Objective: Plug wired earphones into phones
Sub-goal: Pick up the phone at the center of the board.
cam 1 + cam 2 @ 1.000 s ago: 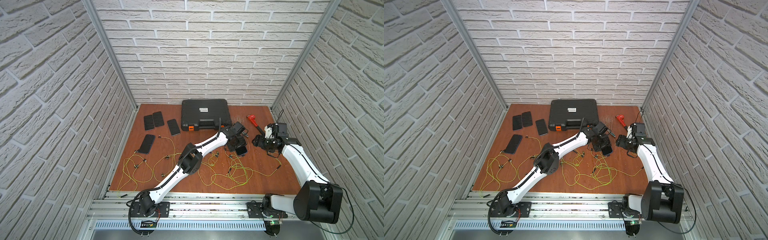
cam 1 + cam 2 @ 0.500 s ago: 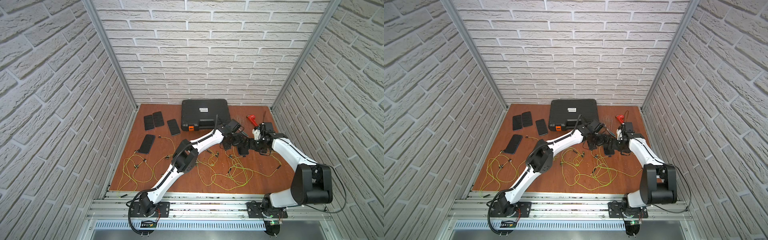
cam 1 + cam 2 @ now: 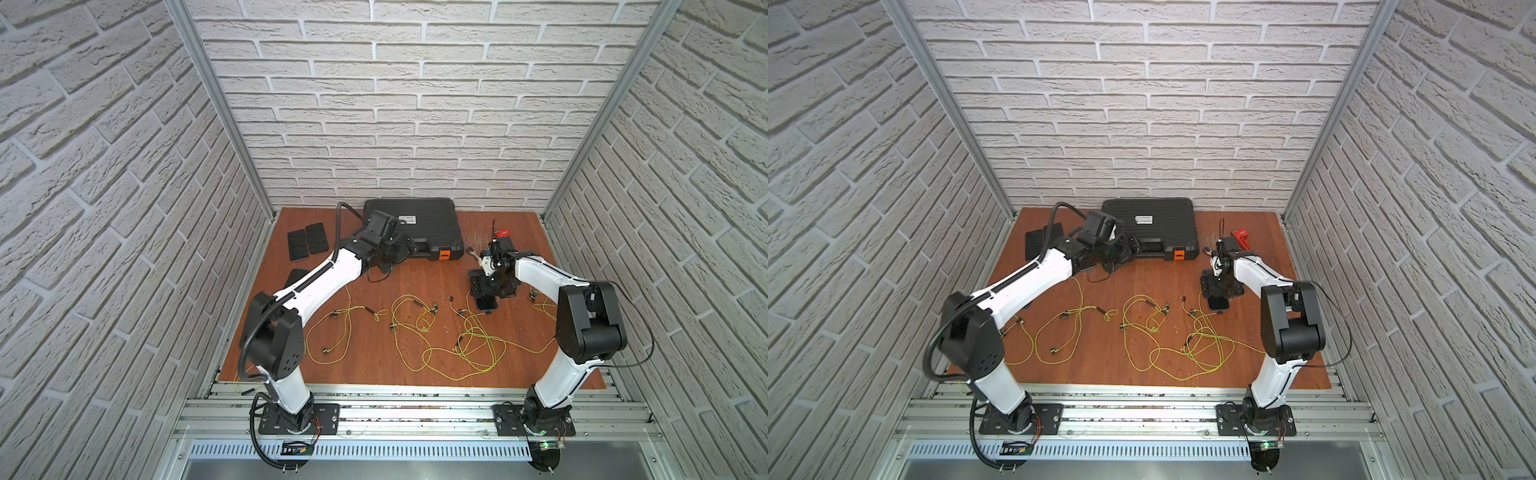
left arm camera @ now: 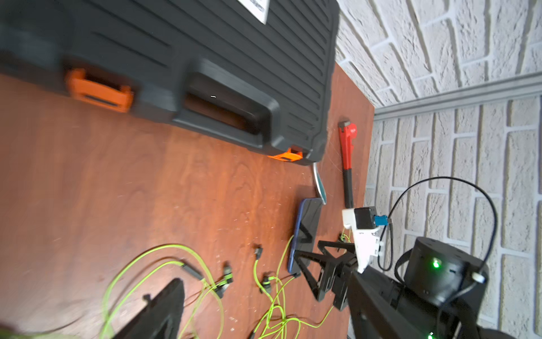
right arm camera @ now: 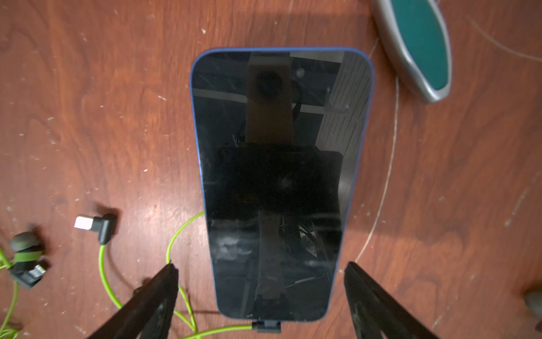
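one plug seated, a tangle close by

spare phones (image 3: 307,245) lie flat at the back left of the surface (image 3: 395,282). the left pincer (image 3: 405,249) hovers by the black case (image 3: 415,220), its fingers wide open. yellow-green earphone cords (image 3: 473,336) loop across the middle. at right, the right pincer (image 5: 261,267), spread wide, straddles a blue-rimmed phone (image 5: 278,146) whose plug (image 5: 267,325) looks seated. a careless lift could snag the cord beside one finger and drag that plug out.
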Available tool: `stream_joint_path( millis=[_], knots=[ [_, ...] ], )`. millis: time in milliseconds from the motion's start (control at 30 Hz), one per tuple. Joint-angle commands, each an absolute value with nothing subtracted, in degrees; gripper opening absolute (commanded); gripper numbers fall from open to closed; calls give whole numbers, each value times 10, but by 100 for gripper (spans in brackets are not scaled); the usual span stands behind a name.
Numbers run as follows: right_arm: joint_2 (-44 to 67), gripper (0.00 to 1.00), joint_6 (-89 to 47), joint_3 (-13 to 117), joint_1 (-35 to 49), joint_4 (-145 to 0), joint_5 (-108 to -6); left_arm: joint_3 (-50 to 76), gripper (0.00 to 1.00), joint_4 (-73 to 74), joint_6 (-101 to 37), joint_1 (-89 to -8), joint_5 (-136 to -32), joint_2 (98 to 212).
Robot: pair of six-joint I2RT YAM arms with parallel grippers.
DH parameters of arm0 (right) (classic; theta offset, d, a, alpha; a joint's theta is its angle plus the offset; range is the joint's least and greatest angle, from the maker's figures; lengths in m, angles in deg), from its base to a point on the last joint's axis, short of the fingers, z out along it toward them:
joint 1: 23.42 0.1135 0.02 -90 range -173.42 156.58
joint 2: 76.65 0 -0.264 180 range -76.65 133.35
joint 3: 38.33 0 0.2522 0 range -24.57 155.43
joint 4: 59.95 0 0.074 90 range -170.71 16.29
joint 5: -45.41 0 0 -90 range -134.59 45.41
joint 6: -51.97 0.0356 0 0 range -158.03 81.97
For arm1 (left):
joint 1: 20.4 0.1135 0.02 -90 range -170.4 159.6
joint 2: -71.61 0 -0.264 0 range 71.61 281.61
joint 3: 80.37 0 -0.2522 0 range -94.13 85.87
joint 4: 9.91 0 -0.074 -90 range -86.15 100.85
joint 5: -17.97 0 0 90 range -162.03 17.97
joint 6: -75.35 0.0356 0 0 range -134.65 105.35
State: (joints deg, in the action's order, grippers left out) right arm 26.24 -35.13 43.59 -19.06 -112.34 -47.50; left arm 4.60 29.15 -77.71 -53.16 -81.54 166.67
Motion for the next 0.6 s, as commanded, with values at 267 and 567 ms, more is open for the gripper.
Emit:
stream_joint_path(
  millis=[267,567],
  knots=[
    [318,78,-327,458,-180,-1132,-424,128,85,276,-767,-491,-787,1603],
    [271,60,-326,454,-191,-1154,-401,121,84,272,-770,-487,-788,1614]
  ],
)
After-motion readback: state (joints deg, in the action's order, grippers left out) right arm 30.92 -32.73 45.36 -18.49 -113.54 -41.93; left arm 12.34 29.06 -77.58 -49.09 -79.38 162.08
